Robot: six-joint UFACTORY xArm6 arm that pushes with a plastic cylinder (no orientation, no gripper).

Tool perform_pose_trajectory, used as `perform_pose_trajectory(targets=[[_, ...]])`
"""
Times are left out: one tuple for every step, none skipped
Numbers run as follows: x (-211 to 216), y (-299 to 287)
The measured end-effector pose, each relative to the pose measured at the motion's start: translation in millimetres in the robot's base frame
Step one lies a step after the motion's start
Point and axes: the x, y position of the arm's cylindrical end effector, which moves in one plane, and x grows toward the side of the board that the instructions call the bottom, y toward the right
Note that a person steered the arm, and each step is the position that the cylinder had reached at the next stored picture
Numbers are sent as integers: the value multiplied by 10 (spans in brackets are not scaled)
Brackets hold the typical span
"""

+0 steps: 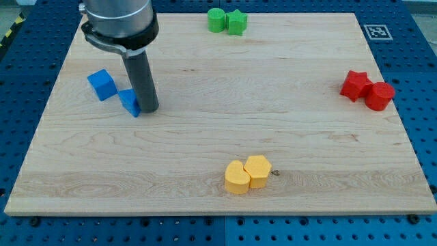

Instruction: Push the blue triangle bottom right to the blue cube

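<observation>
The blue cube (102, 84) lies near the board's left side. The blue triangle (129, 102) lies just to its lower right, a small gap apart. My tip (149, 108) stands right against the triangle's right side, touching or nearly touching it. The dark rod rises from there up to the arm's body at the view's top left and hides part of the triangle's right edge.
Two green blocks (227, 21) sit together at the view's top centre. Two red blocks (367, 89) sit at the right side. Two yellow blocks (247, 174) sit at the bottom centre. The wooden board (218, 130) ends near all four view edges.
</observation>
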Motion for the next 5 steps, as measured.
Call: perform_pose_trajectory(targets=[[-100, -175], [-126, -224], [-35, 283], [11, 606], [11, 606]])
